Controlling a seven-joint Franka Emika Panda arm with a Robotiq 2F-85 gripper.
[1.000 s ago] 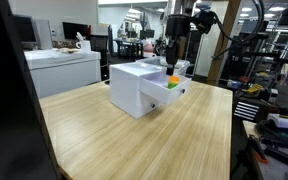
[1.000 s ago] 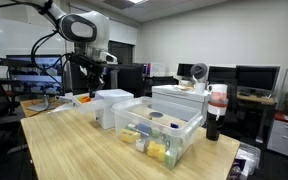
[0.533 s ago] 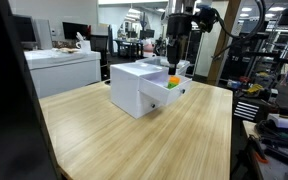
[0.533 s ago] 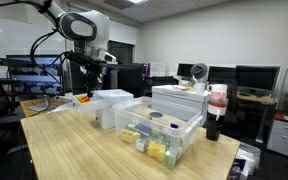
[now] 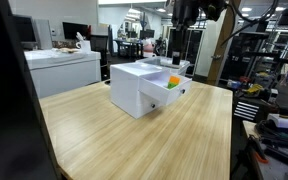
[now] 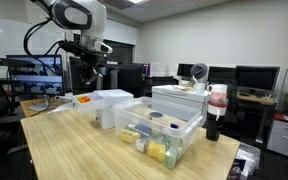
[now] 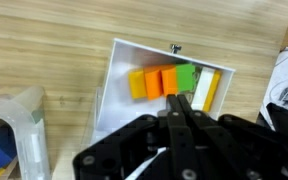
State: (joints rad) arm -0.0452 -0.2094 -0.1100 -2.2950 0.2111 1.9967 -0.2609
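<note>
A white drawer unit [image 5: 134,88] stands on the wooden table and also shows in the other exterior view [image 6: 112,104]. Its drawer [image 5: 162,97] is pulled open. In the wrist view the drawer [image 7: 112,75] holds an amber block [image 7: 137,84], an orange block [image 7: 169,80], a green block [image 7: 185,77] and a yellow block [image 7: 210,90] side by side. My gripper [image 7: 181,103] hangs well above the drawer with its fingers pressed together and nothing between them. It shows raised in both exterior views [image 5: 186,28] [image 6: 92,62].
A clear plastic bin [image 6: 160,126] with several small items stands beside the drawer unit, and its corner shows in the wrist view [image 7: 9,120]. A white box [image 6: 179,97] and a red-capped bottle [image 6: 217,110] stand behind it. Desks and monitors surround the table [image 5: 134,140].
My gripper has risen straight up from just above the open drawer. The drawer and the blocks have not moved.
</note>
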